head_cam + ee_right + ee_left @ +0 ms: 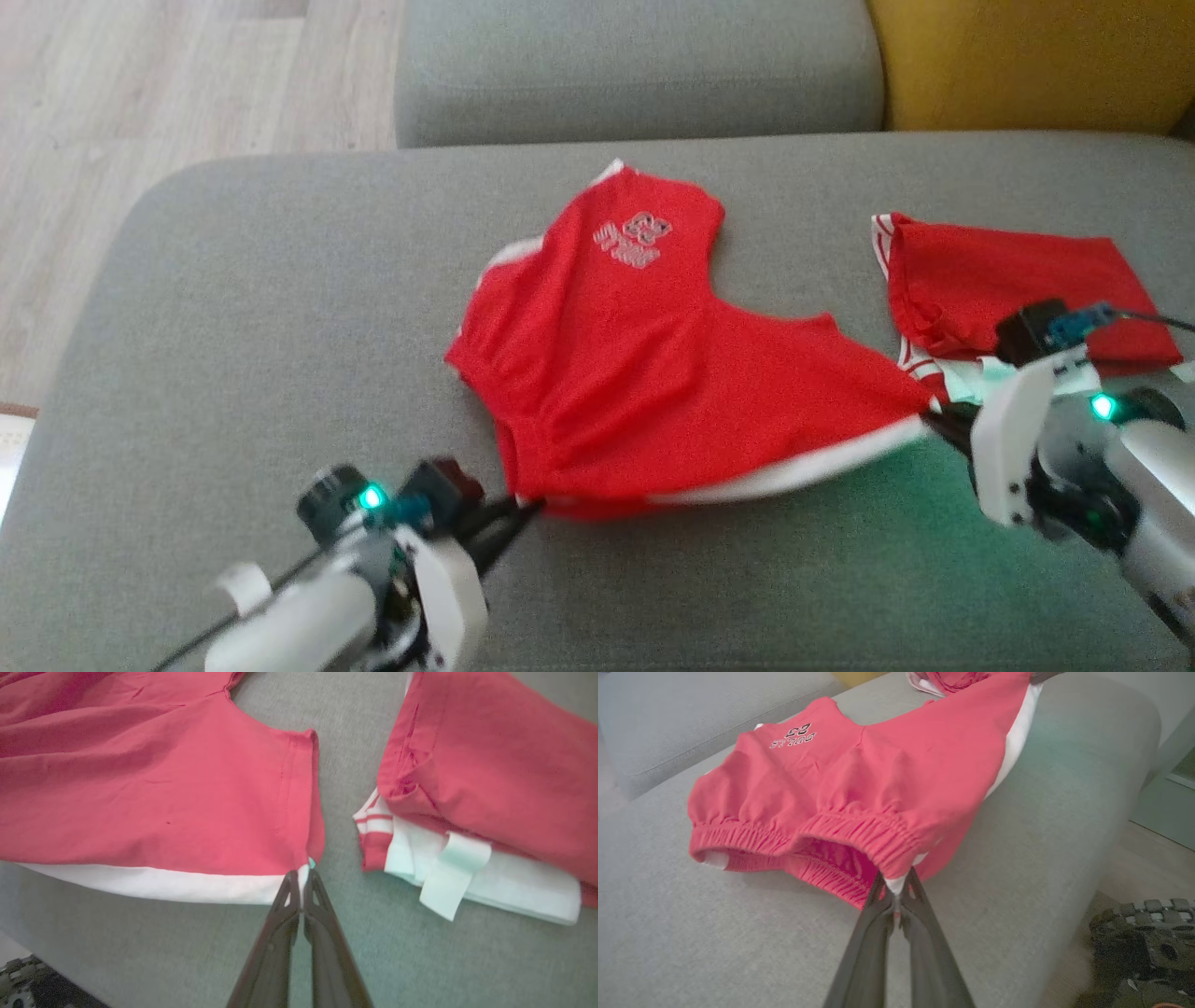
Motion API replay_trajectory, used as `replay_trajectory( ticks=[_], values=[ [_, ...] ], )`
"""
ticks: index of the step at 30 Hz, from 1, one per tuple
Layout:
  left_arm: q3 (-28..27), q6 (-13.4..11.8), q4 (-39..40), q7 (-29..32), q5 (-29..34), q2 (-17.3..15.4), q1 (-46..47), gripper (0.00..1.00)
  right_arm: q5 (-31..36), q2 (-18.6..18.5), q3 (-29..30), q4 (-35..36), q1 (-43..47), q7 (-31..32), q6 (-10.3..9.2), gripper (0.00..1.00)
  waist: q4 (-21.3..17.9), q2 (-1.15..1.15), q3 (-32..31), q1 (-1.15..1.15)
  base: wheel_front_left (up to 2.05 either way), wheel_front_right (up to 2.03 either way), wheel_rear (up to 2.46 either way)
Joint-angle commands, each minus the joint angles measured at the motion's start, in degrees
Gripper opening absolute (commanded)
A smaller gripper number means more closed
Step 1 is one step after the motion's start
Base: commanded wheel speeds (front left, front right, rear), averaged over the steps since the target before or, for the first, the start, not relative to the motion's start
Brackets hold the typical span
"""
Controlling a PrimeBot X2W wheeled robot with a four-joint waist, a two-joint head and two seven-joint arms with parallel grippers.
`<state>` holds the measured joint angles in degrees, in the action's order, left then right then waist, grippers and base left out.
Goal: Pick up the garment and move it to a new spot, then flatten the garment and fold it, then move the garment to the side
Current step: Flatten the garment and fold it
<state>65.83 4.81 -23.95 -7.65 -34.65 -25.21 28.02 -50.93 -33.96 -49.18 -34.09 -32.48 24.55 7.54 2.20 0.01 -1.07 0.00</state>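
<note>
The garment (644,373) is a pair of red shorts with white side stripes and a printed logo, spread on the grey sofa seat (261,308). My left gripper (523,509) is shut on the waistband corner at the near left; the left wrist view has the garment (840,784) pinched between my left gripper's (896,891) fingers. My right gripper (934,415) is shut on the hem corner at the right. In the right wrist view my right gripper (302,882) pinches the white edge of the garment (154,798). The near edge stretches between both grippers, slightly lifted.
A second red and white folded garment (1008,280) lies at the right, close to my right gripper, also seen as a folded garment (486,779). The sofa backrest (635,65) and a yellow cushion (1027,56) sit behind. Wooden floor (140,103) lies left.
</note>
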Motion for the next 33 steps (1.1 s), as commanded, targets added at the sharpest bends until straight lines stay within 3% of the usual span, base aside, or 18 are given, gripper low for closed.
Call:
replay_trajectory(
  ticks=[1,9,14,26,33],
  values=[
    [-1.66,-0.92,3.18,0.51,0.01,-2.47,1.31,0.00,-1.81,-3.08,0.11,3.06,0.80,1.57,-0.05,0.00,0.13,-0.01,-0.97,0.00,0.00,0.00,0.00],
    [0.47,-4.33,16.10,5.41,-1.26,-6.28,-4.72,0.00,-9.09,-12.60,0.97,14.47,8.58,13.58,-0.05,0.00,1.13,-0.01,-2.21,0.00,0.00,0.00,0.00],
    [-0.48,-6.51,21.11,6.56,-1.67,-7.80,-4.97,0.00,-8.83,-15.63,5.28,19.44,9.43,15.34,-0.05,0.00,2.44,-0.01,-1.68,0.00,0.00,0.00,0.00],
    [-4.94,-8.17,23.01,6.04,-3.05,-6.31,0.33,0.00,2.69,-12.14,13.39,20.38,-0.99,15.45,-0.05,0.00,7.84,-0.01,5.19,0.00,0.00,0.00,0.00],
    [-7.21,-8.01,20.24,4.32,-3.72,-3.42,4.23,0.00,8.61,-10.10,12.48,17.05,-11.03,15.48,-0.05,0.00,12.96,-0.01,10.59,0.00,0.00,0.00,0.00]
  ],
)
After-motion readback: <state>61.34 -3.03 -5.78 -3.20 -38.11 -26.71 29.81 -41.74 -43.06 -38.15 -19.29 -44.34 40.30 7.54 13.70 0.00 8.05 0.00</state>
